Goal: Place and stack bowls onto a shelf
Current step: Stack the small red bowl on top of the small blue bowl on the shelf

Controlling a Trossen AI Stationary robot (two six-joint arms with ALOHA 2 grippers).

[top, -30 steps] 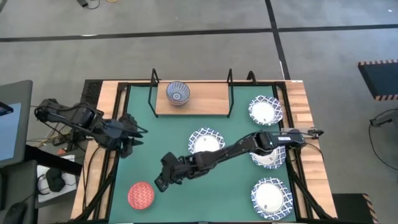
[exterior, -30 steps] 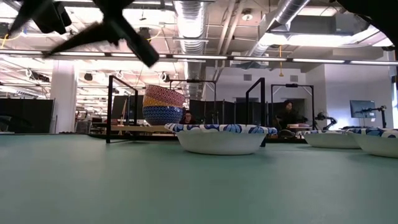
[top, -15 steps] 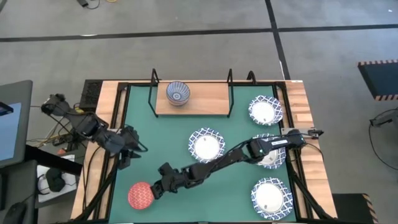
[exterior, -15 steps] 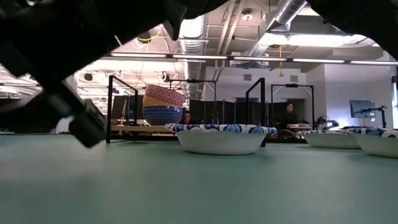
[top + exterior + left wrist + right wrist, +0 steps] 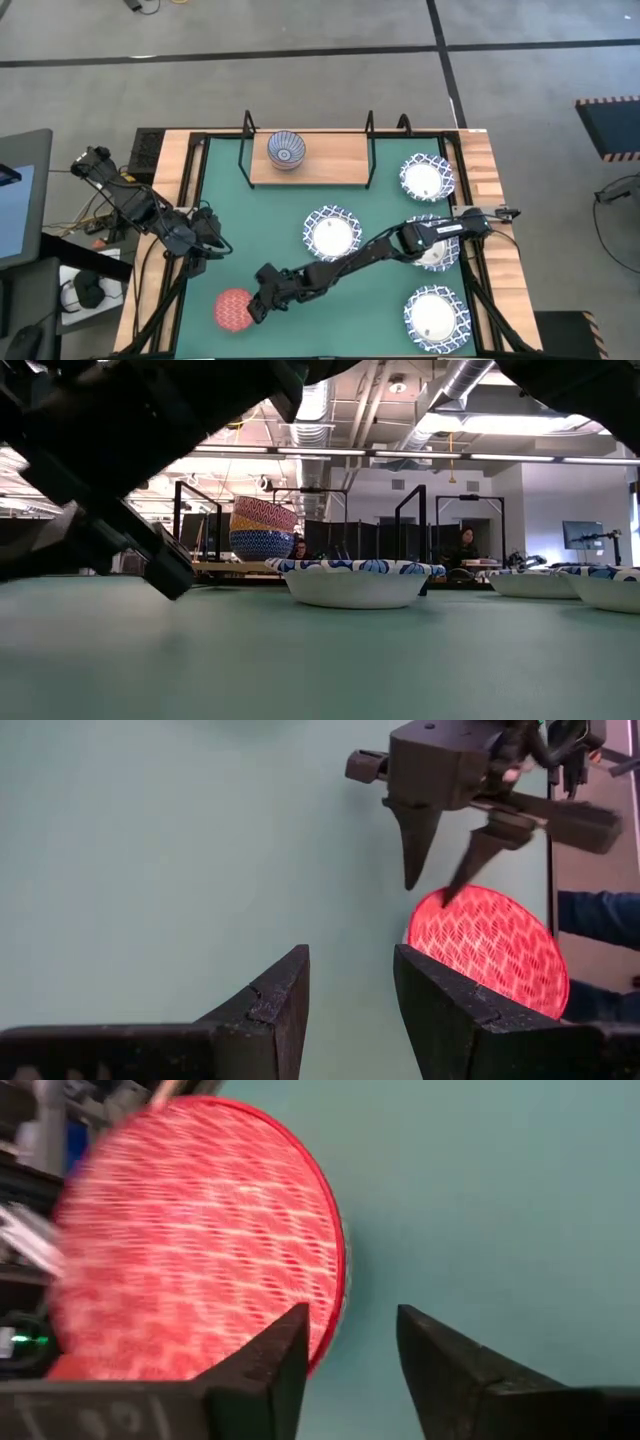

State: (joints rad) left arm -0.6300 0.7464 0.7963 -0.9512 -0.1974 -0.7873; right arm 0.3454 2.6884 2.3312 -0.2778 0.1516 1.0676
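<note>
A small red bowl (image 5: 233, 309) sits on the green mat near the near left corner, also seen in the left wrist view (image 5: 490, 952) and the right wrist view (image 5: 190, 1250). My right gripper (image 5: 256, 306) is open and low at the bowl's right side. One finger is over the rim (image 5: 335, 1305) and the other outside it. My left gripper (image 5: 208, 246) is open and hovers by the left edge, away from the bowl. The wooden shelf (image 5: 330, 160) at the far edge carries a stack of small bowls (image 5: 286, 151), with the red-patterned one on top (image 5: 264, 514). My right gripper has its open fingers on either side of the red bowl's rim (image 5: 447, 900), coming in low from the table's right. I cannot tell whether either finger touches the rim. The bowl rests on the mat.
Several white bowls with blue-patterned rims stand on the mat: one in the middle (image 5: 332, 233), one at the far right (image 5: 426, 177), one at the near right (image 5: 436, 316), and one under my right arm (image 5: 434, 254). The black table frame (image 5: 190, 200) runs along the mat's left side.
My right gripper has moved toward the near left corner and come down beside the red bowl. My left arm has drawn back toward the left edge, and its gripper has moved a little toward the near edge.
</note>
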